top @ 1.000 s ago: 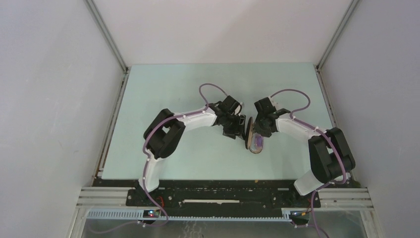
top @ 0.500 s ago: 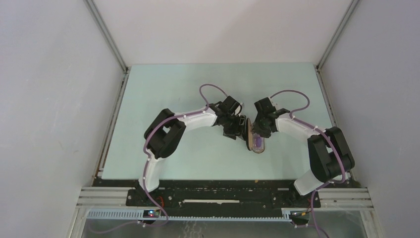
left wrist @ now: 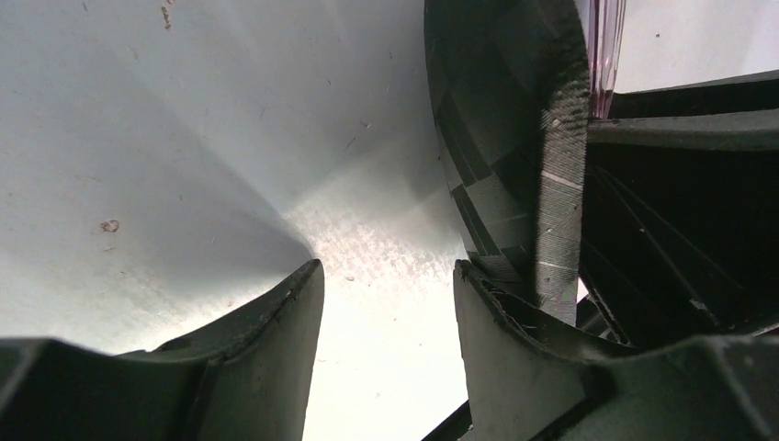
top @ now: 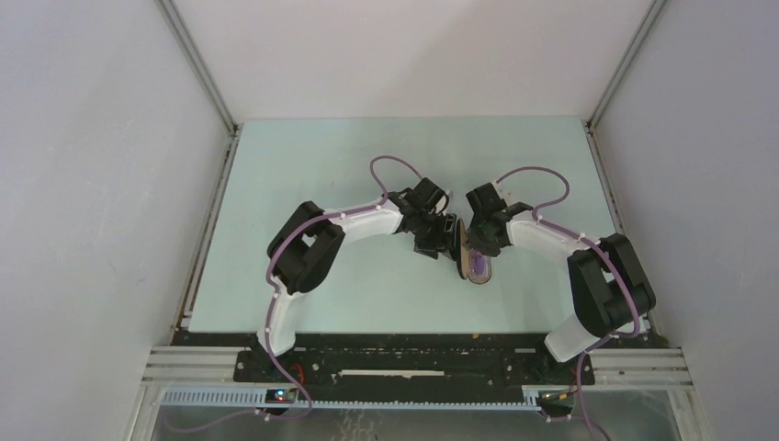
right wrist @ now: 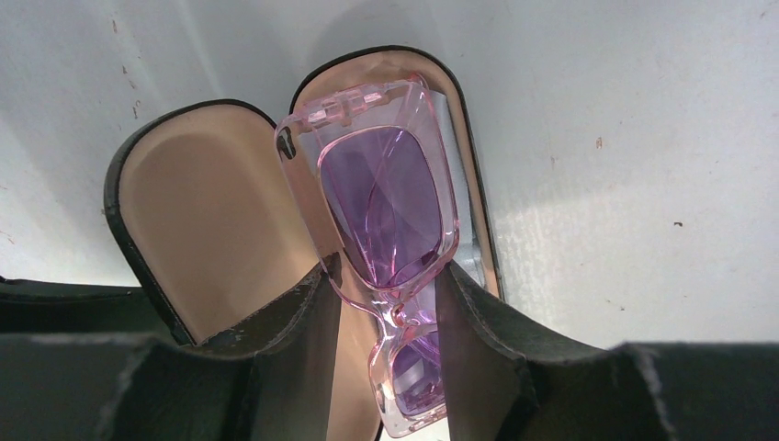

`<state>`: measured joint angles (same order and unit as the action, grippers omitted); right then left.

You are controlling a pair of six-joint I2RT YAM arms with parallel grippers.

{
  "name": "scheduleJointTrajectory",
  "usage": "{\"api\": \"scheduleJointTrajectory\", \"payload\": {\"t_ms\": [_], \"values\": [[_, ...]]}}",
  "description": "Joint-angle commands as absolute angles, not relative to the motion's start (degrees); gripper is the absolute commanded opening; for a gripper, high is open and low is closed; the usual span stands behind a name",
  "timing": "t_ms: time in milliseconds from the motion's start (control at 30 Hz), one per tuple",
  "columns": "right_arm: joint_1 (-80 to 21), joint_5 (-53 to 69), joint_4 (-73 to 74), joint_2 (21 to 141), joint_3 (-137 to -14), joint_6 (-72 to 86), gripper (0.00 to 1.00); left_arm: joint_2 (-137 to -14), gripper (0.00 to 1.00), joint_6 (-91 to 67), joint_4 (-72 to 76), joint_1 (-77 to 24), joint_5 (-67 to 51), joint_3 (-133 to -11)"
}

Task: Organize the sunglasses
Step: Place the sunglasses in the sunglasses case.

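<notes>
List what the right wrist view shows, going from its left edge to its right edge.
Open case lid with tan lining → pink-purple sunglasses → bare table. The case's lower half lies under the sunglasses, so it is left out.

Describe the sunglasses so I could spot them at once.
At the middle of the pale green table stands an open black case with tan lining. The sunglasses sit in one half of it, gripped by the right claw: the only see-through pink thing there, with purple lenses.
</notes>
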<state>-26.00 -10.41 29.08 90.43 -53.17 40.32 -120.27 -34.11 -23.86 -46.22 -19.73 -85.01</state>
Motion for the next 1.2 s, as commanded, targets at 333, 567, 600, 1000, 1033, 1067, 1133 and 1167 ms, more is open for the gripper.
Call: {"api": "scheduleJointTrajectory", "payload": {"t_ms": [333,567,600,1000,1033,1067,1133,1167], "values": [[-27.94,-14.24,30.34,89.24,-53.35,39.39,0.27,-120.15,0.6,-33.95,-23.11,-46.67,-20.31,-88.34],[-28.14,-14.31,30.15,86.31,-53.35,37.74,0.38,-120.39,0.6,-33.72,-23.59,-46.67,-20.28,-89.09],[-28.08,-14.4,30.15,86.17,-53.35,37.57,0.37,-120.41,0.6,-33.69,-23.75,-46.61,-20.22,-89.24],[-27.65,-13.44,29.62,86.89,-53.35,34.56,0.5,-120.55,0.6,-33.31,-24.36,-46.64,-19.97,-89.67],[-27.6,-13.38,29.62,87.06,-53.35,34.29,0.51,-120.47,0.6,-33.24,-24.35,-46.66,-20.02,-89.57],[-27.52,-13.24,29.54,87.28,-53.35,34.06,0.52,-120.43,0.6,-33.23,-24.35,-46.62,-19.96,-89.56],[-27.48,-12.8,29.45,87.73,-53.35,33.54,0.54,-120.33,0.6,-33.16,-24.35,-46.62,-19.94,-89.48],[-27.42,-12.6,29.44,87.92,-53.35,33.38,0.55,-120.37,0.6,-33.14,-24.4,-46.66,-19.89,-89.47]]}}
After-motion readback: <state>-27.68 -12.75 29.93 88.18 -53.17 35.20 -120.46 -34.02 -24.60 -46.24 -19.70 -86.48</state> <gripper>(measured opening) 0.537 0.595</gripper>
